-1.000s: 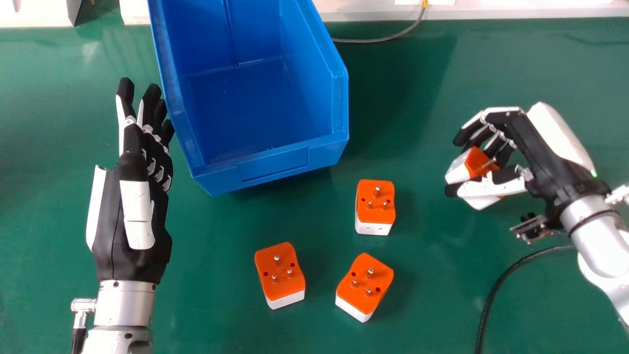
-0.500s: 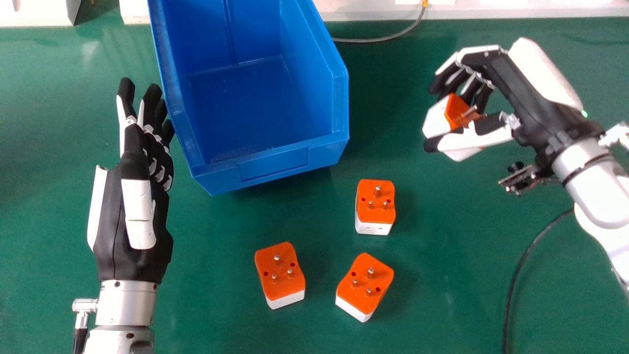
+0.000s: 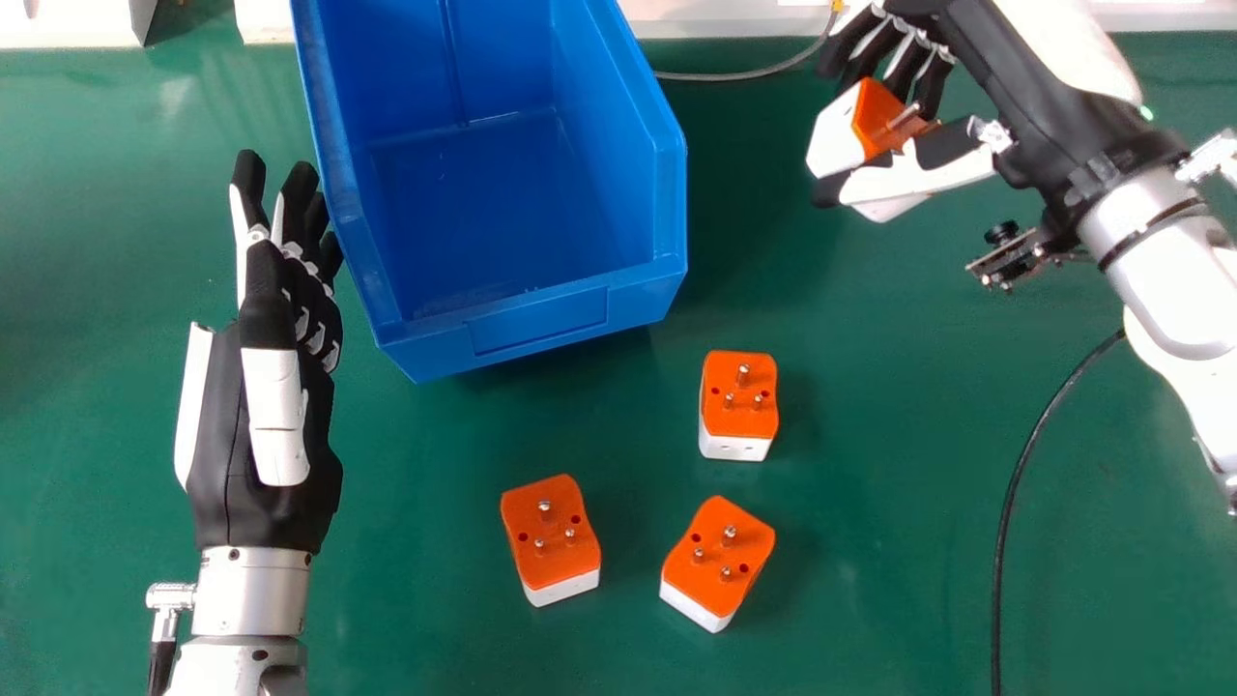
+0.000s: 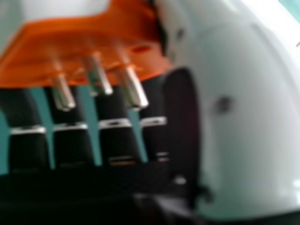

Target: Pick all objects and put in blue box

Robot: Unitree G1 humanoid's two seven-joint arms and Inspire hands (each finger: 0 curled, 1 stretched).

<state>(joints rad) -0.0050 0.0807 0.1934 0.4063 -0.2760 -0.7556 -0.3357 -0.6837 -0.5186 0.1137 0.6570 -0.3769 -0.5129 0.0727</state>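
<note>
In the upper right of the head view, the right hand has its fingers and thumb curled round 1 orange-and-white plug adapter. The adapter lies between the finger ends and the thumb, out in front of the palm, its white side turned toward the blue box in the upper middle. It is to the right of the box and apart from it. In the right hand view, its orange face and 3 metal pins are beside the thumb, with the pins pointing toward the palm.

The thumb covers part of the adapter's white body in the head view, and the fingers hide some of its orange side; exactly where they touch it is hard to make out. The frame's upper edge cuts off part of the hand and the far end of the box.

The left hand, at the left of the frame, is open, with straight fingers near the box's side wall; whether they touch it, I cannot tell. 3 more adapters sit pins up on the table, in the lower middle.
</note>
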